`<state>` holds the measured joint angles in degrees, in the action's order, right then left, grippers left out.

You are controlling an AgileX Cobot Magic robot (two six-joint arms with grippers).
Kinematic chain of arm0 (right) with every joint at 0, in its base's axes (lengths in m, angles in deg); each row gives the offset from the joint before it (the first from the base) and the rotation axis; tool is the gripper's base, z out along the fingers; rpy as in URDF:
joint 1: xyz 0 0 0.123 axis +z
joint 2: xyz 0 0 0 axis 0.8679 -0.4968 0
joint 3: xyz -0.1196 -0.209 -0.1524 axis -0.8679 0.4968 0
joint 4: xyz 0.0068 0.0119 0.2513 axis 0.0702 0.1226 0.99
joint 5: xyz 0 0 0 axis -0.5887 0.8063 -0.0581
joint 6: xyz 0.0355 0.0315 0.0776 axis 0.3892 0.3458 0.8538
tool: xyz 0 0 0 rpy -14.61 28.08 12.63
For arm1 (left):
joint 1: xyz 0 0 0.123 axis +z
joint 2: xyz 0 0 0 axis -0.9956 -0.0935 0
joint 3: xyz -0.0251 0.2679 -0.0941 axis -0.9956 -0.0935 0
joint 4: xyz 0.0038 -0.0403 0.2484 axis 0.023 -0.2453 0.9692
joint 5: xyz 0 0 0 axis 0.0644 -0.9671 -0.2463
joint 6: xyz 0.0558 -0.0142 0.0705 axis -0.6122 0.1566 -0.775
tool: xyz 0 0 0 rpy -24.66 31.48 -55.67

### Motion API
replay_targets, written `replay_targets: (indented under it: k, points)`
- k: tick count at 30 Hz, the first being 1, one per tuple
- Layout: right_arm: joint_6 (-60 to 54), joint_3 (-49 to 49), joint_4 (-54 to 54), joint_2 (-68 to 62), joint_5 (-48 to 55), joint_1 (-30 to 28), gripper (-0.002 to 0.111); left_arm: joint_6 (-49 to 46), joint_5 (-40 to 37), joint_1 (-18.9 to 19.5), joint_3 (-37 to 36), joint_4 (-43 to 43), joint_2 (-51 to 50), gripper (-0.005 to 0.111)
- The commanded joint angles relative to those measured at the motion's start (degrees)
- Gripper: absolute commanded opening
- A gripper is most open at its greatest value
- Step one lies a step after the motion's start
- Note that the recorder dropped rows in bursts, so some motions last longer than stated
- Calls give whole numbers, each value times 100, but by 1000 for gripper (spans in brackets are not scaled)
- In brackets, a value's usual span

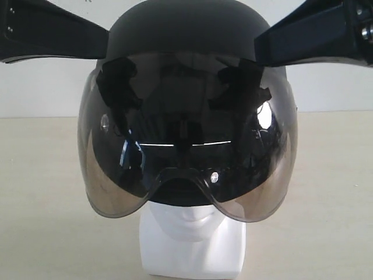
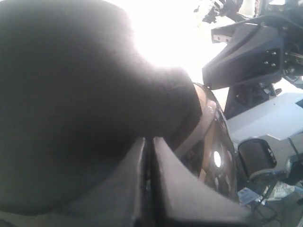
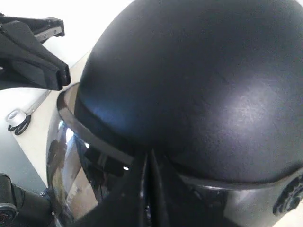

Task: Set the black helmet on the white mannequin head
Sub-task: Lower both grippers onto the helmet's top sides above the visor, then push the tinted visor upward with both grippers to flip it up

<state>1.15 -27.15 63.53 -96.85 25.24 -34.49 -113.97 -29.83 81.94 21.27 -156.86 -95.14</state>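
Note:
The black helmet (image 1: 186, 26) sits over the white mannequin head (image 1: 192, 236). Its smoky visor (image 1: 186, 146) hangs down in front, so only the chin, lips and blocky neck base show below it. My left gripper (image 1: 104, 42) is shut, its tip against the shell's upper left side. My right gripper (image 1: 260, 42) is shut too, its tip against the upper right side. In the left wrist view the joined fingers (image 2: 149, 140) meet the dark shell (image 2: 71, 94). In the right wrist view the gripper (image 3: 149, 154) touches the helmet (image 3: 199, 85) at the visor band.
The head stands on a beige table (image 1: 41, 204) before a white wall (image 1: 332, 87). The right wrist view shows a small silver round object (image 3: 16, 117) on the table beyond the helmet. White equipment and cables (image 2: 270, 118) show in the left wrist view.

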Motion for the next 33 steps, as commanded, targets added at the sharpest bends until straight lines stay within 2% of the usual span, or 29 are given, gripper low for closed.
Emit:
replay_targets:
  k: [1,8,15,22,30,33]
  points:
    - [-17,132,-60,6,38,7,0,-136,-284,-48,29,143,-20,4]
    - [-17,132,-60,6,192,7,0,19,-362,-48,-34,352,-29,4]
    - [-17,132,-60,6,343,7,0,-74,-362,-48,-628,352,-29,4]
    - [-93,132,-102,6,441,7,0,-197,-275,-48,-596,-17,-29,4]
    - [-119,121,117,89,-484,7,0,-176,-232,-48,-181,-234,-29,4]
    - [-133,121,217,-1,-505,7,0,-113,-170,-48,-62,-270,-29,4]
